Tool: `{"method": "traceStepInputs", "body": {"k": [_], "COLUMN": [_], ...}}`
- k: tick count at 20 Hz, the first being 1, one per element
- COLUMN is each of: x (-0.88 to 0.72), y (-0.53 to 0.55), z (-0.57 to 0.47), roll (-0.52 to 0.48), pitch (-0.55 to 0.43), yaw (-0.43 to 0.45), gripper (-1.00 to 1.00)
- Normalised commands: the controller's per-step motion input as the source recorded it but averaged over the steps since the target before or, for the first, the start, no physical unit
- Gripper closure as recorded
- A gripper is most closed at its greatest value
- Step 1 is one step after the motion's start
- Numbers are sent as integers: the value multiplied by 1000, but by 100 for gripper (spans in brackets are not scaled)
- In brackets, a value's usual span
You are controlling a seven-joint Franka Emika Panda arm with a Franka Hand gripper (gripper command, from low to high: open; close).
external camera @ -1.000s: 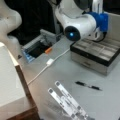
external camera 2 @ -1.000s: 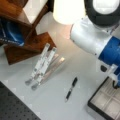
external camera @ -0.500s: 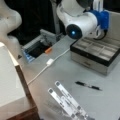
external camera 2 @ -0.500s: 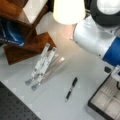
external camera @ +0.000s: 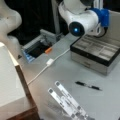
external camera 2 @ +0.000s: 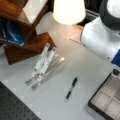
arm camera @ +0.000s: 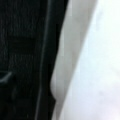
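**Arm raised over the compartment case, gripper state unclear**

Taking the compartment case (external camera: 96,53) as the landmark and going left to right in a front view: the white cable (external camera: 48,63) runs off to its left, the folded metal stand (external camera: 67,101) lies below-left, and the black pen (external camera: 88,86) lies just below it. The arm (external camera: 82,21) hangs above the case. The gripper cannot be made out clearly in any view, so its state cannot be told. A blind descent could strike the case.
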Motion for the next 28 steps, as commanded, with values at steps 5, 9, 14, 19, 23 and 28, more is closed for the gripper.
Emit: {"method": "traceStepInputs", "body": {"k": [5, 9, 14, 19, 23, 28], "x": [-95, -83, -85, -75, -50, -74], "y": [149, 137, 139, 122, 24, -87], "z": [-167, -174, -172, -167, -146, -101], "roll": [151, 167, 170, 178, 163, 125], "pitch": [-78, -84, -68, -65, -65, -30], "yaw": [-258, -230, -190, -167, -152, -127], "gripper": [-100, -100, -100, -100, -100, -100]}}
